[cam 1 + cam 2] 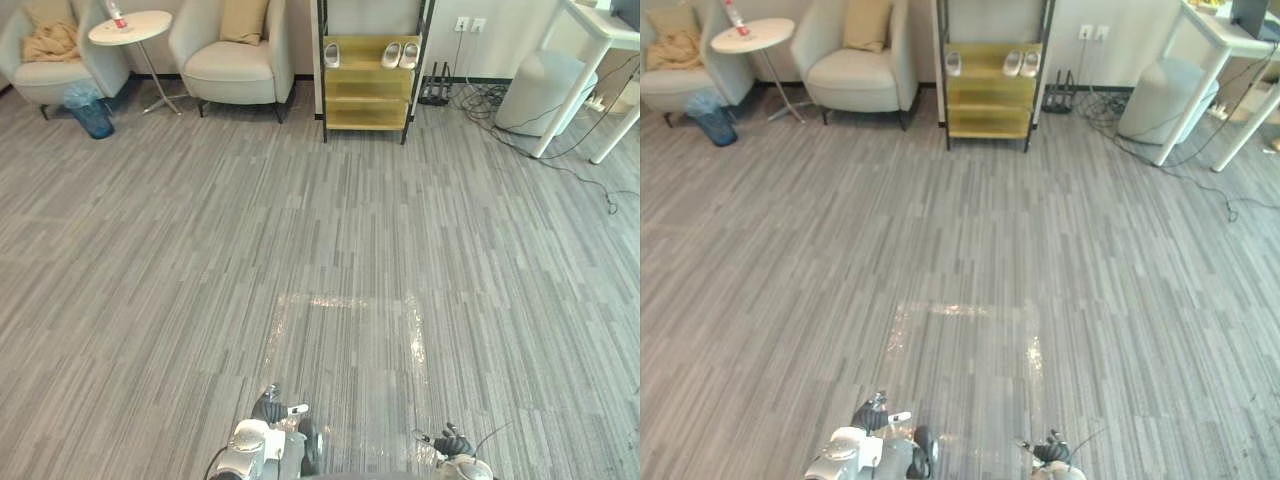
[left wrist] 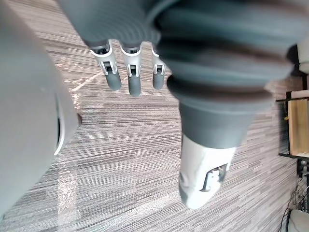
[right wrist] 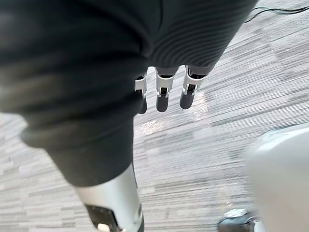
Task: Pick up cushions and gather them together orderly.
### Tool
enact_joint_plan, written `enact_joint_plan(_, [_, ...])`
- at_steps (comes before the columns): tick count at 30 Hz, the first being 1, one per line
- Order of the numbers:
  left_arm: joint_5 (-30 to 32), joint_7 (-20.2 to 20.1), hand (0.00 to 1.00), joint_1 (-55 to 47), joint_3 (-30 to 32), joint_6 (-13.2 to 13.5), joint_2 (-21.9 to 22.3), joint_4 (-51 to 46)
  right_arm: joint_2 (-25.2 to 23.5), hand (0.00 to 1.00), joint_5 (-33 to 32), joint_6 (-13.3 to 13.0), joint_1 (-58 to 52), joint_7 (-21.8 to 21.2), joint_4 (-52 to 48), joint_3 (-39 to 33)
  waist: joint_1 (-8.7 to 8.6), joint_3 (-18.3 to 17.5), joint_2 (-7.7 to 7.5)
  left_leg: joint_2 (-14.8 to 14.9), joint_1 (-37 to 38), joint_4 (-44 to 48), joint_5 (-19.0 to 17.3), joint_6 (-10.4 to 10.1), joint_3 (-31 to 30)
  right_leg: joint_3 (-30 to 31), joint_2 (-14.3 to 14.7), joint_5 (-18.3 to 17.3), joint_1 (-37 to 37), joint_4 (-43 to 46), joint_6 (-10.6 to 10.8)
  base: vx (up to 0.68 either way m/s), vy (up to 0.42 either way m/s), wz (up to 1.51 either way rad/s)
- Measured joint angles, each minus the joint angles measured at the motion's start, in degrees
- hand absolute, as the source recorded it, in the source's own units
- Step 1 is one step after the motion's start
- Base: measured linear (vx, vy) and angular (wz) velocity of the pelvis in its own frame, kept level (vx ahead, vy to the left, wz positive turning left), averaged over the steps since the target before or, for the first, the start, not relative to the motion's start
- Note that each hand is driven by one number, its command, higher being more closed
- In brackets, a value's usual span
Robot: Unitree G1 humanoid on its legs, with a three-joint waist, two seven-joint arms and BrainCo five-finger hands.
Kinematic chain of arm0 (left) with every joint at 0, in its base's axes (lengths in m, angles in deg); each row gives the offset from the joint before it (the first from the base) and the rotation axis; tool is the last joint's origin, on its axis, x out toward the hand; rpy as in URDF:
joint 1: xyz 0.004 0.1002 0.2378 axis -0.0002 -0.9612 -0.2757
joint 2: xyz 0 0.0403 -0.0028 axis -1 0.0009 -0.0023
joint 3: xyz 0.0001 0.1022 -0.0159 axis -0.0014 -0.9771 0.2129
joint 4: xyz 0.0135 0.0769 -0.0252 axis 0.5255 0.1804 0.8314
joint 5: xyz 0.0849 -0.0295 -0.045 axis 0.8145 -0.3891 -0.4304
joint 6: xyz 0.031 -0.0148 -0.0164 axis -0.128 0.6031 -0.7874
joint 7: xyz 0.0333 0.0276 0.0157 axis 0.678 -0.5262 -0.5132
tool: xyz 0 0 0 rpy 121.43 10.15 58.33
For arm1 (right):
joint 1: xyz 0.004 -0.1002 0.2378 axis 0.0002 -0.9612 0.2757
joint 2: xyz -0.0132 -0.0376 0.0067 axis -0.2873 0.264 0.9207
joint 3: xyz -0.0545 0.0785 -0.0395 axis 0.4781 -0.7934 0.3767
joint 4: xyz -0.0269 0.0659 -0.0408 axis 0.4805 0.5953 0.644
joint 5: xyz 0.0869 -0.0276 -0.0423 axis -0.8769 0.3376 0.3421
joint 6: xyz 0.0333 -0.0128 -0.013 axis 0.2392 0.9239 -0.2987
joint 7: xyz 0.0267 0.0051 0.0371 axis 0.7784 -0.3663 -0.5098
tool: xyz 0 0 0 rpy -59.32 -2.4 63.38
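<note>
Left eye view: one tan cushion [image 1: 245, 20] upright on the middle armchair [image 1: 235, 62], another [image 1: 45, 12] on the far-left armchair [image 1: 40, 75] above a crumpled blanket [image 1: 50, 42], well apart; nothing gathered as they lie. Wrist views: left hand [image 2: 128, 72] and right hand [image 3: 164, 89] hang with fingers straight, empty, over grey striped carpet [image 1: 320, 250].

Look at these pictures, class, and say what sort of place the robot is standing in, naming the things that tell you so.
Probably an office lounge or waiting area: two pale armchairs with tan cushions flank a small round side table, a yellow shoe rack holds slippers, and grey striped carpet covers the floor.
</note>
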Motion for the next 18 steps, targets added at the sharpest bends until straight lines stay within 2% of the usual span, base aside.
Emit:
enact_joint_plan(2, [-0.02,0.07,0.00,-0.16,0.06,-0.04,-0.61,0.18,0.03,0.00,0.00,-0.12,0.05,-0.45,-0.34,0.69,-0.16,-0.04,0.86,0.91,4.92,-3.19,0.00,-0.01,-0.15,-3.89,-0.04,-0.91,-2.60,-4.22,-1.32,0.46,-0.014,-0.01])
enact_joint_plan(5, [0.01,0.05,0.00,-0.12,0.03,-0.06,-0.53,0.16,0.74,0.00,0.10,-0.18,0.66,-0.53,-1.08,0.78,-0.40,0.71,2.19,3.04,8.23,-4.90,-0.13,-0.23,-0.10,-4.48,1.16,0.37,-7.65,-14.15,-1.64,0.38,-0.085,0.07])
enact_joint_plan(6, [0.02,0.04,0.00,-0.25,0.02,-0.06,-0.47,0.17,1.06,0.00,0.07,-0.23,1.27,-0.52,-1.32,0.77,-0.52,1.12,2.81,4.19,9.35,-5.43,-0.33,-0.56,-0.19,-4.00,1.59,3.09,-9.95,-18.36,-1.48,0.35,-0.162,0.14])
enact_joint_plan(7, [0.04,0.07,0.00,-0.63,0.04,-0.06,-0.51,0.17,1.06,0.00,0.09,-0.33,1.73,-0.55,-1.44,0.78,-0.96,1.18,2.83,5.37,10.32,-5.39,-1.16,-1.94,-0.58,-2.88,2.17,7.78,-11.83,-23.77,-1.42,0.35,-0.187,0.12])
enact_joint_plan(8, [0.04,0.07,0.00,-0.81,0.07,-0.07,-0.55,0.17,1.02,0.00,0.10,-0.35,1.76,-0.55,-1.43,0.84,-0.99,1.14,2.67,5.64,10.89,-5.35,-1.66,-2.77,-0.78,-2.08,2.49,9.87,-12.03,-26.09,-1.51,0.39,-0.248,0.18])
enact_joint_plan(9, [0.09,0.07,0.00,-1.37,0.32,0.00,-1.03,0.08,0.85,0.00,0.09,-0.38,1.15,-0.57,-1.40,1.60,-1.07,0.66,1.21,5.31,12.06,-4.78,-3.39,-5.28,-1.87,0.83,2.20,17.44,-11.69,-32.06,-1.99,0.41,-0.320,0.23])
enact_joint_plan(10, [0.40,0.15,0.00,-1.10,0.71,-0.09,-0.59,0.94,1.90,0.00,0.02,-0.44,1.06,-0.75,-1.29,1.56,-1.46,0.79,2.31,6.82,13.24,-3.15,-6.26,-6.87,-3.60,0.69,3.08,20.78,-11.84,-29.11,-2.15,0.42,-0.322,0.26])
enact_joint_plan(11, [0.61,0.09,0.00,-1.23,1.08,-0.04,-0.23,1.01,2.49,0.00,0.09,-0.42,1.07,-0.70,-1.30,1.62,-1.45,0.45,2.96,7.86,12.98,-2.22,-6.35,-7.01,-3.74,0.22,3.46,19.81,-11.78,-28.13,-2.51,0.37,-0.318,0.39])
enact_joint_plan(12, [1.11,0.05,0.00,-1.22,1.15,0.03,0.45,1.20,3.10,0.00,0.09,-0.35,0.84,-0.75,-1.15,1.42,-2.02,-0.06,3.17,8.83,11.83,1.95,-6.36,-7.02,-5.00,-1.05,3.77,16.60,-11.08,-27.19,-3.08,0.39,-0.358,0.53])
enact_joint_plan(13, [1.10,0.03,0.00,-1.12,1.91,0.09,1.42,1.16,3.16,0.00,0.09,-0.18,0.41,-0.78,-0.80,-0.06,-2.54,0.05,3.90,10.83,8.33,10.91,-6.03,-6.95,-6.42,-2.94,4.36,14.85,-8.83,-27.33,-4.17,0.36,-0.373,0.58])
enact_joint_plan(14, [1.11,0.03,0.00,-1.18,2.60,0.07,1.84,1.15,3.10,0.00,0.09,-0.11,0.20,-0.78,-0.75,-0.60,-2.63,0.10,4.11,11.64,6.89,14.23,-5.67,-7.01,-6.65,-3.52,4.72,14.20,-7.90,-27.57,-4.54,0.34,-0.359,0.56])
enact_joint_plan(15, [1.10,0.03,0.00,-1.15,5.04,0.09,2.86,0.45,2.88,0.00,-0.18,0.04,-0.32,-0.53,-0.85,-1.45,-2.80,0.66,4.26,14.40,2.56,24.96,-3.82,-6.44,-6.70,-5.15,5.80,12.97,-4.73,-29.03,-5.33,0.27,-0.248,0.41])
enact_joint_plan(16, [1.08,0.04,0.00,-1.31,6.34,0.13,3.32,-0.38,2.97,0.00,-0.20,0.05,-0.96,-0.42,-0.89,-1.79,-2.47,0.87,4.71,16.88,-0.71,33.23,-3.69,-5.51,-5.03,-5.94,6.99,12.37,-0.98,-30.99,-6.15,0.33,-0.241,0.36])
enact_joint_plan(18, [1.07,0.06,0.00,-1.44,6.62,0.22,3.32,-0.71,2.85,0.00,-0.52,0.04,-1.33,-0.44,-0.75,-1.80,-2.22,0.94,4.57,16.99,-3.12,35.04,-5.37,-5.58,-2.70,-6.12,7.05,11.89,2.89,-33.73,-6.90,0.26,-0.141,0.08])
